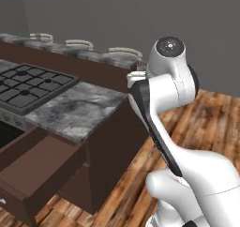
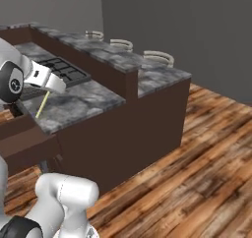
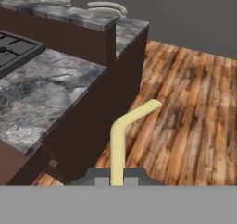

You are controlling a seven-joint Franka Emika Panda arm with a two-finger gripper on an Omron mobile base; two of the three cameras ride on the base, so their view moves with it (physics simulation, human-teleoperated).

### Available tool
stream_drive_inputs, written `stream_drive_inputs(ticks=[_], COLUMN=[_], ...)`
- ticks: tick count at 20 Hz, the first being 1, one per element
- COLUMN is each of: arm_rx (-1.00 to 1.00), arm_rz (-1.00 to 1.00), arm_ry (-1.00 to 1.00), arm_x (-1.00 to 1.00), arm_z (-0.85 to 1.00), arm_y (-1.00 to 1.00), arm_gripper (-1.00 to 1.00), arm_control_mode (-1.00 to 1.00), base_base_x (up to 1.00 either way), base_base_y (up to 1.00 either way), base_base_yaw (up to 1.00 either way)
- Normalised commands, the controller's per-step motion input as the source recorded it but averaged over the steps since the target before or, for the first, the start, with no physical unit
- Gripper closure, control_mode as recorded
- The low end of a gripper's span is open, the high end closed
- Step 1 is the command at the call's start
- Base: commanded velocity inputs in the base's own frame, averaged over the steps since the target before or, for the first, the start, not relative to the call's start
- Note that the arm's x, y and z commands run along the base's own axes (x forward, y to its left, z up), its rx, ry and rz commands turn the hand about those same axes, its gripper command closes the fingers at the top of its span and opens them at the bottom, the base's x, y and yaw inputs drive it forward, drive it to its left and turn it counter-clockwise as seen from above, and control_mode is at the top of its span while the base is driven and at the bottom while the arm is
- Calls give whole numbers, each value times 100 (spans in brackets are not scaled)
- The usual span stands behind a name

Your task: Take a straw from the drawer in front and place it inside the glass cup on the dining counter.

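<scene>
My gripper (image 3: 117,177) is shut on the straw (image 3: 118,140), a thin pale yellow stick whose bent end points up and right, out over the wooden floor. In the right base view the straw (image 2: 43,104) slants down from the hand above the near end of the worktop. The dark brown drawer (image 1: 35,167) stands pulled open below the worktop at the lower left; its side (image 2: 24,138) also shows beside the arm. The dining counter (image 1: 86,56) (image 2: 147,77) (image 3: 78,15) runs along behind the worktop, higher than it. The glass cup is out of view.
A black gas stove (image 1: 28,85) (image 2: 64,70) is set into the grey marble worktop (image 1: 79,109). Pale stools (image 1: 124,51) (image 2: 160,56) stand behind the dining counter. Wooden floor (image 2: 197,158) spreads to the right of the cabinets.
</scene>
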Motion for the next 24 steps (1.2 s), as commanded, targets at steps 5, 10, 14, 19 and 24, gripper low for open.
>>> stream_drive_inputs(ticks=[5,10,14,19,24], arm_rx=[0,0,0,0,0], arm_rz=[0,0,0,0,0], arm_ry=[0,0,0,0,0], arm_x=[0,0,0,0,0], arm_z=[0,0,0,0,0], arm_y=[0,0,0,0,0], arm_gripper=[100,100,100,100,100], arm_control_mode=[100,100,100,100,100], base_base_x=[99,100,100,100,100], base_base_y=[-86,-95,-100,-100,-100], base_base_yaw=[-5,0,1,4,4])
